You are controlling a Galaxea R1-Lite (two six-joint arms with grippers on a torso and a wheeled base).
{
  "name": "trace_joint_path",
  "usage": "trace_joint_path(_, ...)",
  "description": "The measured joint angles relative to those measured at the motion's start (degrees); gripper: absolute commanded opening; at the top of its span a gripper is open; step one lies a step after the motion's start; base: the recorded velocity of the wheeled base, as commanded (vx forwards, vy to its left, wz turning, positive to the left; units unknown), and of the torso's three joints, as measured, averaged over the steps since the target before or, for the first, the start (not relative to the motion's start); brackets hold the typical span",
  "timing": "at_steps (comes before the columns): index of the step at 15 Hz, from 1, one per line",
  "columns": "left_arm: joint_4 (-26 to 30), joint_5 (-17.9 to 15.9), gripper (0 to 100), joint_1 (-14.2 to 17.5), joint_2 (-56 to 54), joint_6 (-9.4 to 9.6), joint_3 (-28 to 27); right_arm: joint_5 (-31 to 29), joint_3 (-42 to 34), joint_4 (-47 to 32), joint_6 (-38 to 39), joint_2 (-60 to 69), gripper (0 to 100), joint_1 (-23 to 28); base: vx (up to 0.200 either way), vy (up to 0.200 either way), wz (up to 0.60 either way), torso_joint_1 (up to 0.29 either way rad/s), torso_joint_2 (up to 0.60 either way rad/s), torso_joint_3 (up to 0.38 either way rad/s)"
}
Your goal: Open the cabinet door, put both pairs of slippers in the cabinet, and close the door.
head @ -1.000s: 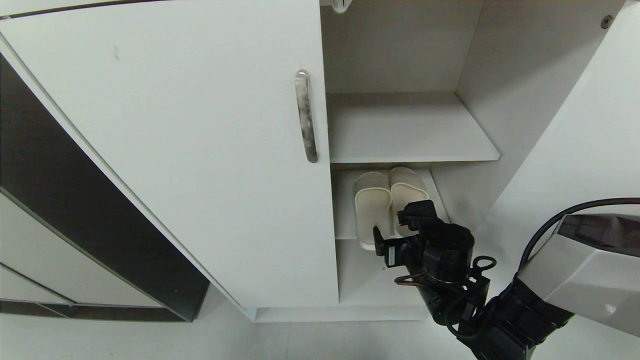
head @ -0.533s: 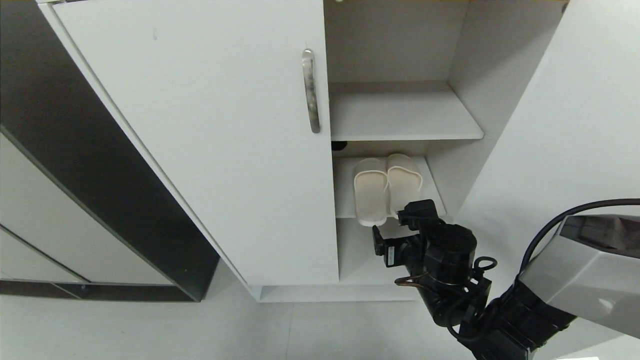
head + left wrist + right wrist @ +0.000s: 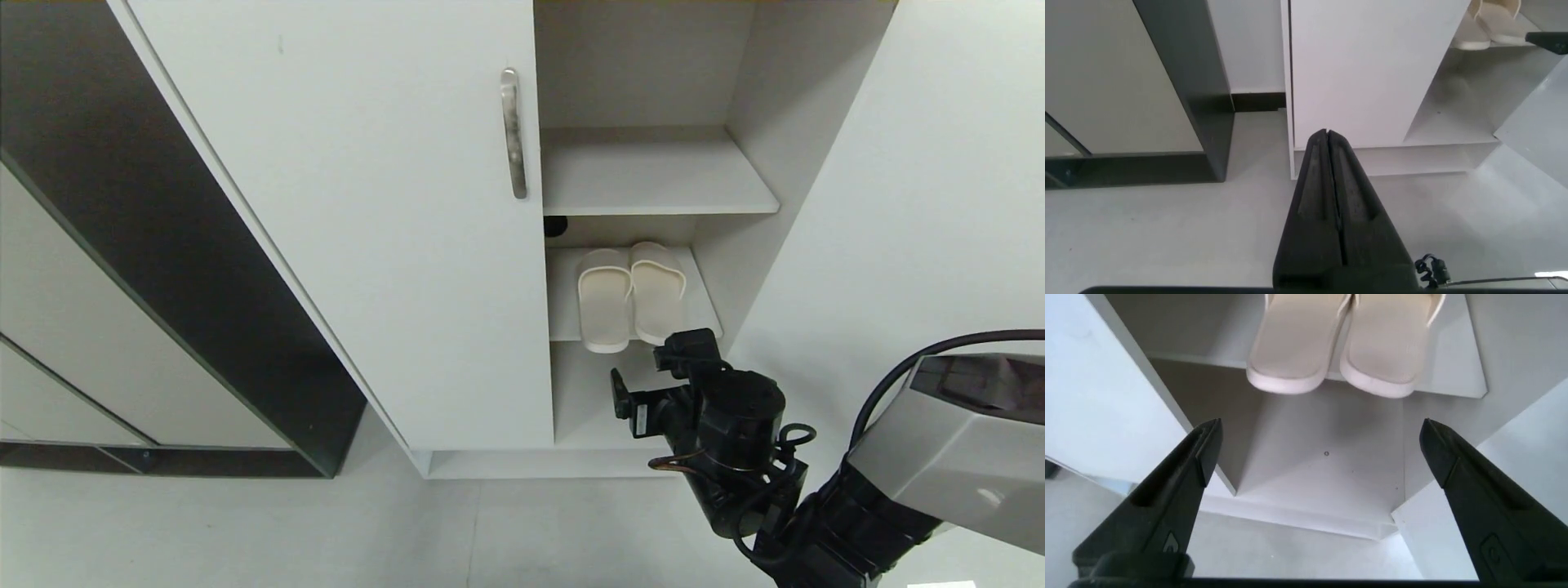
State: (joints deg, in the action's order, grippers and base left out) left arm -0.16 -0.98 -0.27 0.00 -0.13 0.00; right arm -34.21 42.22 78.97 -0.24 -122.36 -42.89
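Observation:
A pair of cream slippers lies side by side on the middle shelf of the white cabinet, heels toward me. The cabinet's right door stands swung open. Its left door, with a metal handle, is closed. My right gripper hangs open and empty just in front of the shelf edge, below the slippers' heels. In the right wrist view the slippers lie beyond the spread fingertips. My left gripper is shut and empty, low over the floor, facing the closed door.
A bare upper shelf sits above the slippers, and a small dark shape shows at the shelf's back left. A dark panel flanks the cabinet on the left. Pale floor spreads in front.
The head view has pulled back and the whole cabinet has shifted up in it. My right gripper, which overlapped the slippers' heels, now stands clear of them, still open.

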Motion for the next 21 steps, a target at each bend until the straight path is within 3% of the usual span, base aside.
trace_joint_path(14,0.0,0.3,0,0.0,0.0,-0.09,0.0,0.2,-0.9,0.8,-0.3,-0.2,100,1.1,0.000,0.000,0.00,0.002,0.00,0.163)
trace_joint_path(21,-0.1,0.4,0,0.0,0.0,-0.27,0.0,3.6,-5.3,1.2,-0.5,1.4,100,2.3,0.000,0.000,0.00,0.001,0.00,0.007)
